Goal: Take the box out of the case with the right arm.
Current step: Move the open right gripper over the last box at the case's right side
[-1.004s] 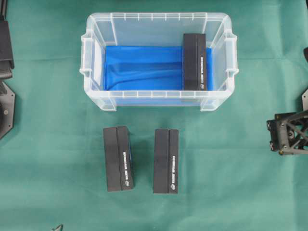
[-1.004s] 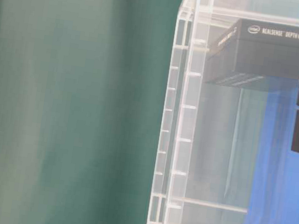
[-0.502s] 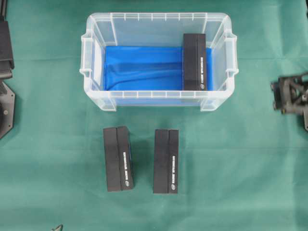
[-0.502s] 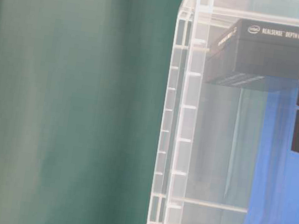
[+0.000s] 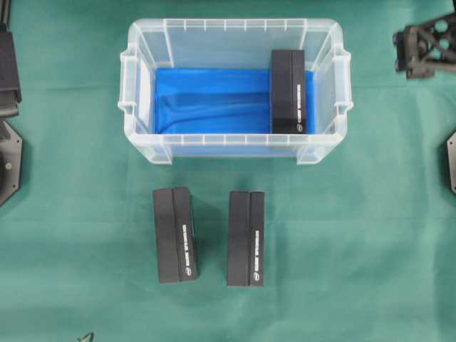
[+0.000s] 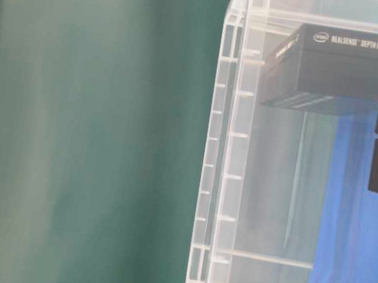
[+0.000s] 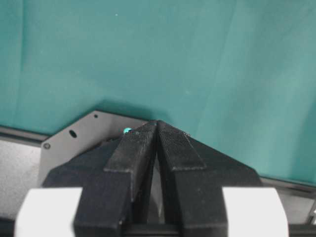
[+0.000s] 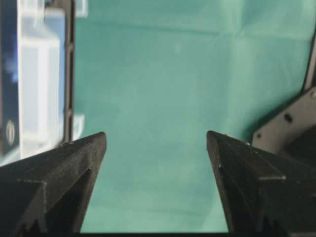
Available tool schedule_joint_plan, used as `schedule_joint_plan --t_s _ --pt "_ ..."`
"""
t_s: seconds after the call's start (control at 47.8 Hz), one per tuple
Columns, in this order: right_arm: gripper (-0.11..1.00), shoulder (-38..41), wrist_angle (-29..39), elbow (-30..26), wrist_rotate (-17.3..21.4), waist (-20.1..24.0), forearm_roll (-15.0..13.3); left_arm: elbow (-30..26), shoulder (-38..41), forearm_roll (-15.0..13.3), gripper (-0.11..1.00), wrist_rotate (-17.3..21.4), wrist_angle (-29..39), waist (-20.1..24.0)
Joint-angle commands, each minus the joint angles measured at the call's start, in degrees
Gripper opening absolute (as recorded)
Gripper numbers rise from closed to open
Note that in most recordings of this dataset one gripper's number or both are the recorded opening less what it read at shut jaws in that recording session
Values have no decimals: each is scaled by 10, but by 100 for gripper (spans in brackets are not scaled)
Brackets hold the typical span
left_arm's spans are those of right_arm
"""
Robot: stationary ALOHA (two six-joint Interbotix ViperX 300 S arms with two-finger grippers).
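- On the green worktop (image 5: 71, 214) in the overhead view, the case (image 5: 142, 50) lies at the far centre; the box (image 5: 288, 91) rests on its blue lining (image 5: 214, 100) against the right wall. Two more boxes (image 5: 175, 234) (image 5: 246, 238) lie side by side on the cloth near the case, outside it. The right arm (image 5: 427, 46) shows at the far right edge, apart from the case.
- In the table-level view, the case's ribbed clear wall (image 6: 226, 154) fills the right half, with the box (image 6: 347, 69) seen through it, white lettering on its side.
- In the left wrist view, the left claw (image 7: 157, 126) has its jaws pressed together, holding nothing, above a grey plate (image 7: 74, 140).
- In the right wrist view, the right claw (image 8: 155, 140) stands wide apart and empty over bare cloth; the case (image 8: 42, 74) sits at the left edge.
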Motion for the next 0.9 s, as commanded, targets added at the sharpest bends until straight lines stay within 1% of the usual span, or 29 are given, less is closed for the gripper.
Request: schedule_joint_plan --t_s 0.0,0.146,0.627,0.878 --pt "84 -3 -11 -2 -22 -24 4 -6 0 2 8 2 -3 1" --pt "84 -1 -18 3 -36 -36 11 -6 0 2 8 2 -3 1" --pt "84 1 -20 3 -36 -36 15 -5 -1 2 8 2 -3 1" --pt "84 1 -20 3 -36 -36 22 -5 0 3 8 2 -3 1"
